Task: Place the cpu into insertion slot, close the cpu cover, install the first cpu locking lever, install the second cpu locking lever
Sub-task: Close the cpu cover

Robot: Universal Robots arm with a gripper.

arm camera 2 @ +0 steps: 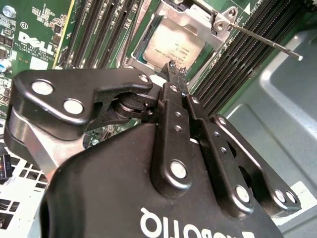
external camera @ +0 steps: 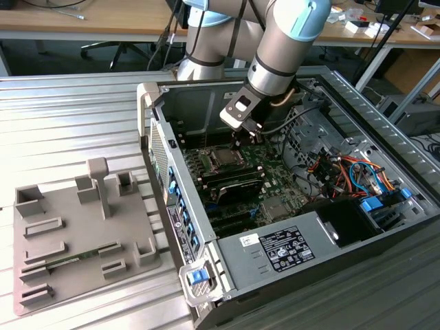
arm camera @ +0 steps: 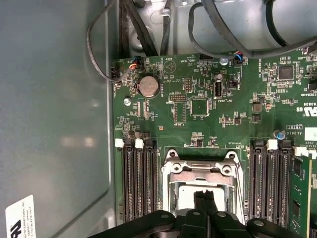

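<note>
Cpu (arm camera 2: 171, 47) lies just below the downward-pointing hand (arm camera 2: 174, 70), which is pressed together and empty.

Silvery cpu (arm camera 2: 173, 47) beneath lowered cpu cover (arm camera 2: 195, 24)

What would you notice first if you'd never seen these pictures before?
A big grey arm reaches down into an open computer case in the exterior view. In the second wrist view its black gripper points at the shiny cpu on the green board. A grey tray of blocks lies at the exterior view's left.
</note>
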